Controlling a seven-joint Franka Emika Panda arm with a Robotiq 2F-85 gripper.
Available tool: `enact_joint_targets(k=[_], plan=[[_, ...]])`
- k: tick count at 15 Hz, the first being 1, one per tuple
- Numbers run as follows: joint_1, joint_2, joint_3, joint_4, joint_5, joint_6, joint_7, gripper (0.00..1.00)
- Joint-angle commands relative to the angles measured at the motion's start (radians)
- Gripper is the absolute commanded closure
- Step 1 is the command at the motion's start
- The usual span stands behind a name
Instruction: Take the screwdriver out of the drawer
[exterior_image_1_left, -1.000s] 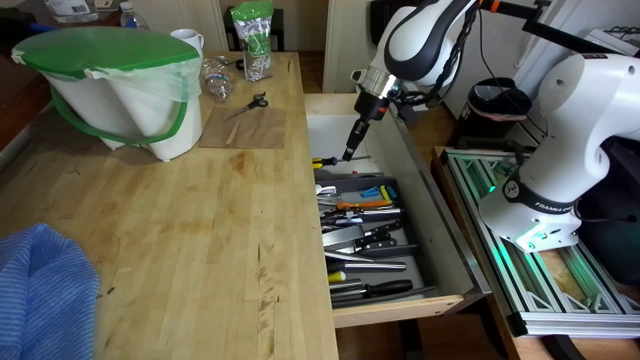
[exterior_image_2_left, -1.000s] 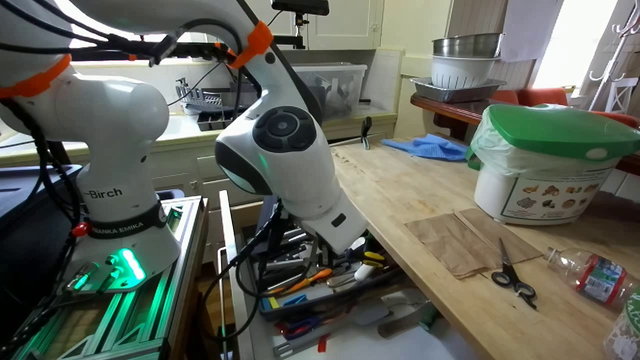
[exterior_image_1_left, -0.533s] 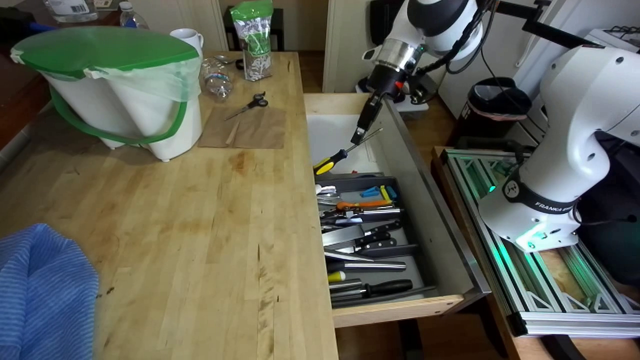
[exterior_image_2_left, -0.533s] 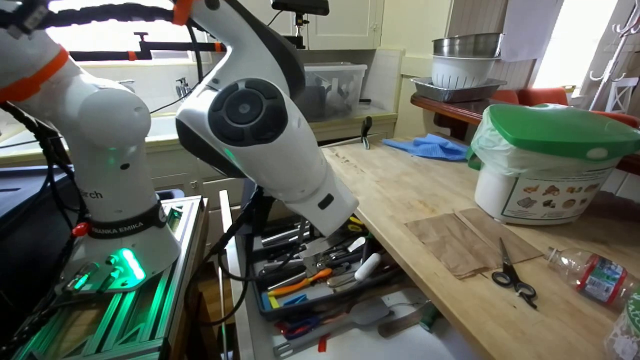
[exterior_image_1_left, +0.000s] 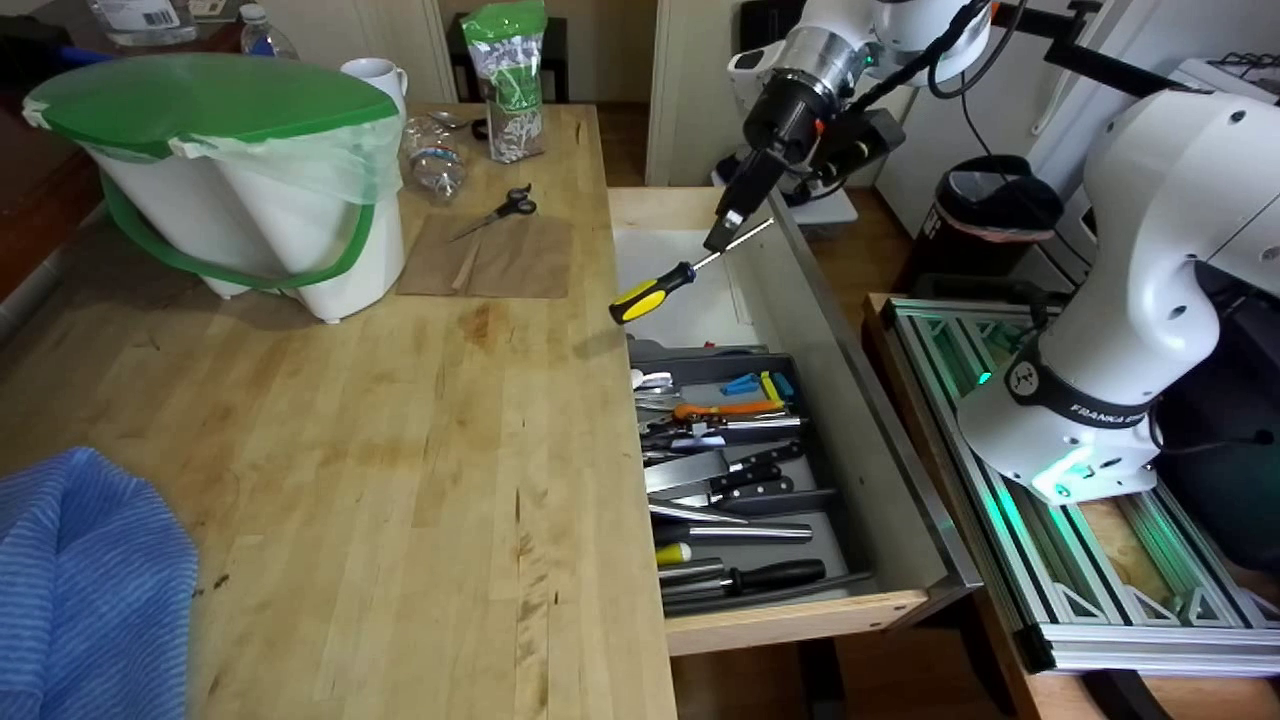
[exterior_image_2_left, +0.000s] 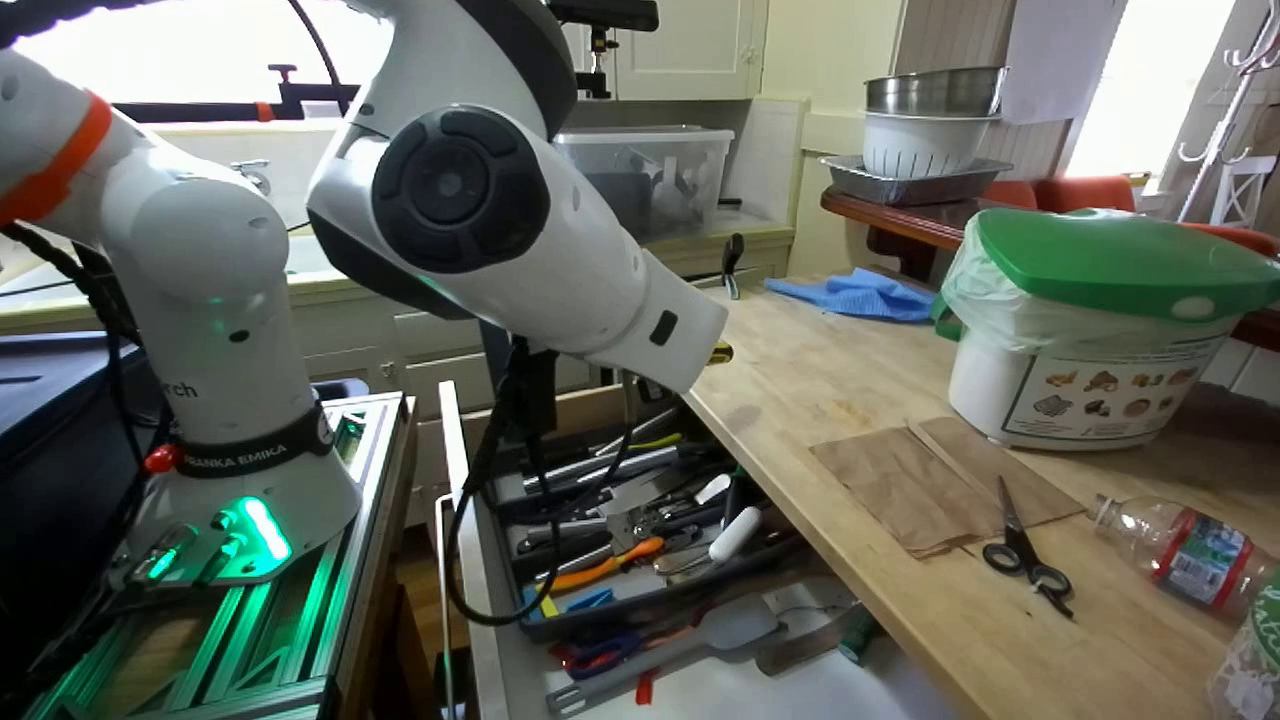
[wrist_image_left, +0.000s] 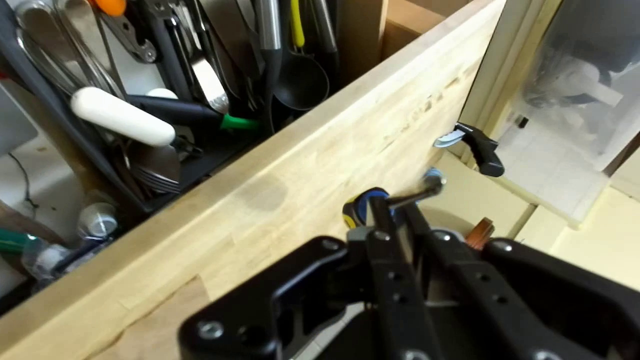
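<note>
A: Where's the slim screwdriver with the yellow-and-black handle and steel shaft (exterior_image_1_left: 668, 284)?

B: In the air, shaft pinched in the black two-finger tool (exterior_image_1_left: 718, 241). Wrist view backs it: shaft crosswise at the fingertips (wrist_image_left: 381, 220), tool clenched on it.

A: Out of the long, shallow, pale-wood drawer (exterior_image_1_left: 800, 624)?

B: Looks above it, not fully past. In an exterior view the handle end overlaps the drawer-side edge of the pale butcher-block wooden surface (exterior_image_1_left: 400, 480); most of the shaft shows over the drawer. There's a shadow (wrist_image_left: 265, 193) on the surface, apart from the handle, so I'd read it as not touching. Height: can't tell.

A: Which way does it lie?

B: Handle's on the surface side of the tool, tip points back over the drawer. Long axis slants across the edge.

A: Next?

B: My call: translate handle-first along that axis till the tip clears the edge too, then lower. Drop early and it could clip the edge. Shaft grip, free handle: expect droop or twist.
</note>
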Motion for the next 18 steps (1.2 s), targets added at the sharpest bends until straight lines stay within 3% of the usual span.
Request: enact_joint_targets(k=[1,8,13,18], plan=[[0.106,-0.035,-0.033,0.000,-0.006,0.090,-0.153,0.98],[0.485,-0.025,-0.192,-0.006,-0.029,0.592,-0.411,0.98],[0.766,-0.028,-0.446,0.026,-0.337,0.938,-0.376,0.98],[0.953,-0.017,-0.650,0.070,-0.471,1.079,-0.358,0.98]])
